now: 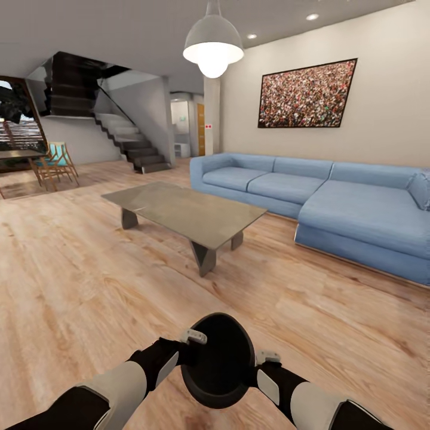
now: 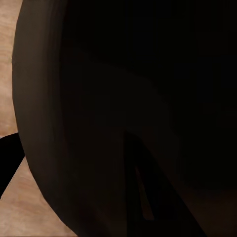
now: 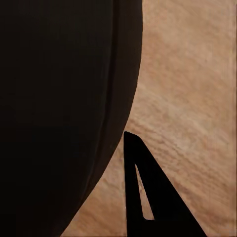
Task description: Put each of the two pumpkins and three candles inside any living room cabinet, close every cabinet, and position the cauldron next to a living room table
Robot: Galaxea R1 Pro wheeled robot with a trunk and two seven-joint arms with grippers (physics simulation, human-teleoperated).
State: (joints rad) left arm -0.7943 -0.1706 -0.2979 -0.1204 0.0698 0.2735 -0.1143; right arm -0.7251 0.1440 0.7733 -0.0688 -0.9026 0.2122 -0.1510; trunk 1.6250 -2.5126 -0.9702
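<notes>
The black glossy cauldron (image 1: 218,358) hangs low over the wood floor just in front of me, its wide mouth tipped towards the camera. My left gripper (image 1: 190,346) is shut on its left rim and my right gripper (image 1: 258,364) on its right rim. The left wrist view looks at the cauldron's dark wall (image 2: 123,74) from very close. In the right wrist view, the cauldron's curved side (image 3: 54,98) sits beside one dark finger (image 3: 148,197) above the floor. The grey glossy table (image 1: 185,209) stands ahead across a stretch of bare floor, well apart from the cauldron.
A long blue corner sofa (image 1: 334,203) runs along the right wall behind the table. A dark staircase (image 1: 134,146) rises at the back left, with dining chairs (image 1: 57,161) at the far left. A pendant lamp (image 1: 213,45) hangs overhead. Wood floor (image 1: 77,269) spreads left of the table.
</notes>
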